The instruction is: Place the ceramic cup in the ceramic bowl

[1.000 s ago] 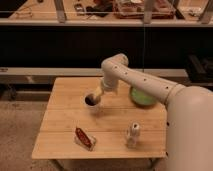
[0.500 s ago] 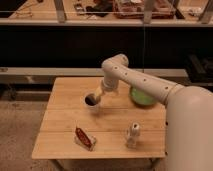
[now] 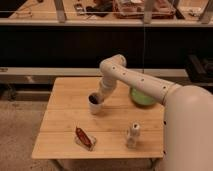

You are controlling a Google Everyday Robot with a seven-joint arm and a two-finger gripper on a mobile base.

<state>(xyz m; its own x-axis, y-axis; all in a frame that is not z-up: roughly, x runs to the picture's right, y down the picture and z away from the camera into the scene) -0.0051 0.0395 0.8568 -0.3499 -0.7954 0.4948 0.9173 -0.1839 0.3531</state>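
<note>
The ceramic cup [image 3: 94, 104], white with a dark inside, stands on the wooden table [image 3: 65, 125] left of centre. My gripper [image 3: 100, 98] is right at the cup's rim, reaching down from the white arm [image 3: 131, 78], and it hides part of the cup's right side. The green ceramic bowl [image 3: 141, 98] sits on the table to the right, partly behind the arm. The cup is about a hand's width to the left of the bowl.
A small white bottle-shaped object [image 3: 132, 135] stands near the table's front right. A red packet [image 3: 84, 138] lies near the front left. My large white body [image 3: 190, 130] fills the right side. A dark shelf unit runs behind the table.
</note>
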